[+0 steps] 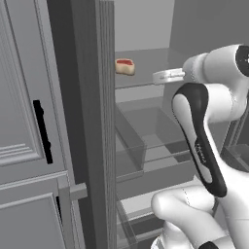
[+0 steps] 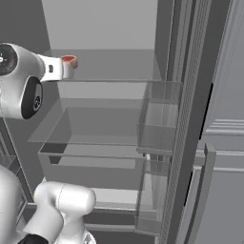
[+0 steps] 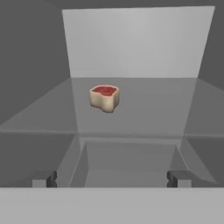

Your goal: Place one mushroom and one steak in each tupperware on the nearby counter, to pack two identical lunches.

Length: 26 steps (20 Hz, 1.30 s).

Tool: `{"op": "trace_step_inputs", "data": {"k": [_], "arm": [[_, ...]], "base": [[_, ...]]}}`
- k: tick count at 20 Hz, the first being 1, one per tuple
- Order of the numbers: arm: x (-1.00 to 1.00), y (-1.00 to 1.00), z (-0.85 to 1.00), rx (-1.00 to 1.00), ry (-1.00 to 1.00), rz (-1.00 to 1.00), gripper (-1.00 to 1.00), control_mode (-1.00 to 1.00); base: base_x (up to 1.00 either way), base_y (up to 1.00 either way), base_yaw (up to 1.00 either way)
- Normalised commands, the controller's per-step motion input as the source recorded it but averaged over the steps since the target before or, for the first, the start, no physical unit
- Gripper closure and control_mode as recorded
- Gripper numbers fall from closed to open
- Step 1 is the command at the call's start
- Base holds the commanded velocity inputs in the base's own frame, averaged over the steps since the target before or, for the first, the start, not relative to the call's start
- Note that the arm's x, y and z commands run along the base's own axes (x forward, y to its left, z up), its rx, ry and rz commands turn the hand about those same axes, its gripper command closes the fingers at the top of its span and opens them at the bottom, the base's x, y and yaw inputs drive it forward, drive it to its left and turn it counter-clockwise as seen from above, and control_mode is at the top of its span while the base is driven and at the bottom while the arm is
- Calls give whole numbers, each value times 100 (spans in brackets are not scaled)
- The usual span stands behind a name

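Steak [image 3: 104, 97] lay on upper fridge shelf [image 3: 148, 109], left of centre. End effector [image 3: 112, 178] was released, empty, fingertips [image 3: 45, 180] wide apart, well short of steak.

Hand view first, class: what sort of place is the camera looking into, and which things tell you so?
Most likely the inside of an open fridge in a kitchen: a small red-topped, tan-sided steak sits on a clear glass shelf, with clear door bins beside it and grey panelled cabinet doors alongside.
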Motion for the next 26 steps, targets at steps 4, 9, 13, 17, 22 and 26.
{"op": "trace_step_inputs", "data": {"k": [4,9,13,17,22,26], "arm": [[43,27,0,-1,0,3,-100,-100],[40,20,-4,-1,3,4,-100,-100],[44,14,-8,0,11,4,-100,-100],[45,15,-11,0,9,5,-100,-100],[42,1,-10,0,1,1,-100,-100],[37,0,-14,0,0,0,-100,-100]], "base": [[0,0,0],[0,0,0],[0,0,0],[0,0,0],[0,0,0],[0,0,0]]}}
